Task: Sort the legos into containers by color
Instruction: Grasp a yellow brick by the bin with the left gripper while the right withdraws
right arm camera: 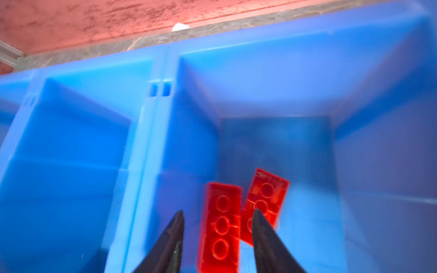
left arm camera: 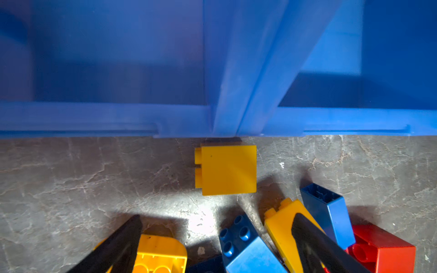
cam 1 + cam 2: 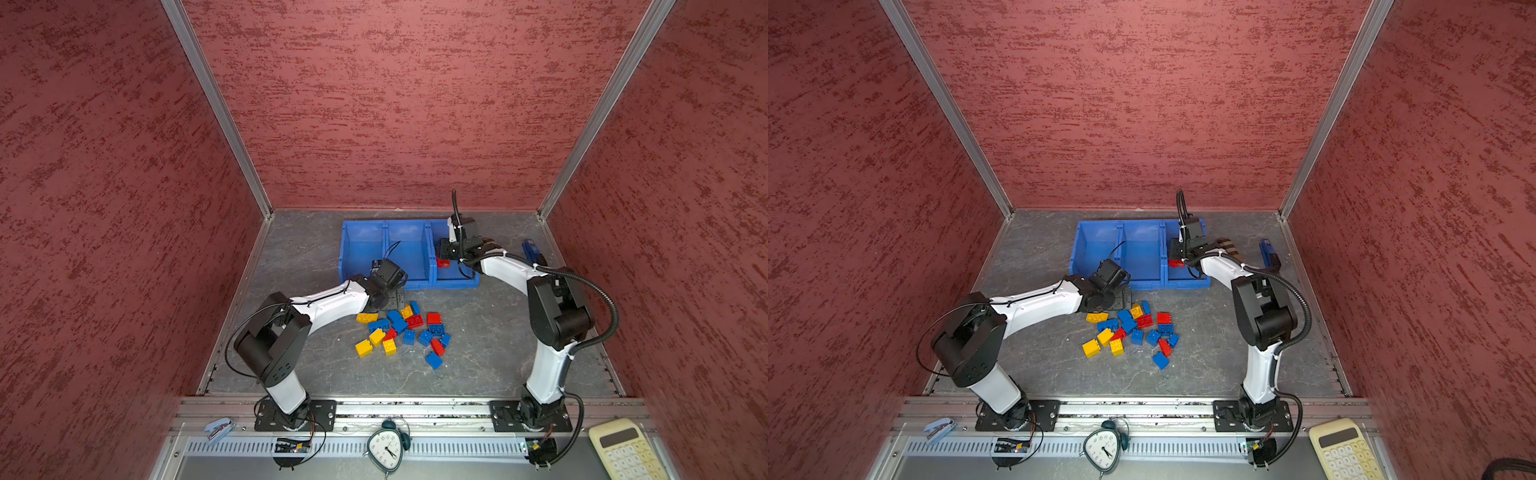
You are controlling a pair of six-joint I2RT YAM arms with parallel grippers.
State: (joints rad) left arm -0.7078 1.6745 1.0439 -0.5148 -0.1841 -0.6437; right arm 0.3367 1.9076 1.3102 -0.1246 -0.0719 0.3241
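Right pincer (image 1: pixel 218 210) first: it is released, jaws apart and touching nothing, poised over the end compartment of the containers (image 1: pixel 189 132). A red brick (image 1: pixel 221 227) shows in the gap between its jaws, lower down. A second red brick (image 1: pixel 267 191) lies just beyond, touching the first or nearly so. My left pincer (image 2: pixel 217 217) is released too, spread wide over the edge of the loose legos (image 3: pixel 401 328) on the tabletop (image 2: pixel 94 177). A yellow brick (image 2: pixel 228 170) sits straight ahead of its tips, tight against the containers' front wall.

Risks, as I judge them: lifting my right pincer crookedly could clip the compartment wall beside it. On the left, the wide spread also takes in a blue brick (image 2: pixel 246 245), so closing may trap two colours. The yellow brick leaves no room behind it for a jaw.

Both red bricks are smeared, so I cannot tell whether they rest or fall. From above, my own wrist hides the right pincer's tips, and the compartment floor beneath it is cut off.
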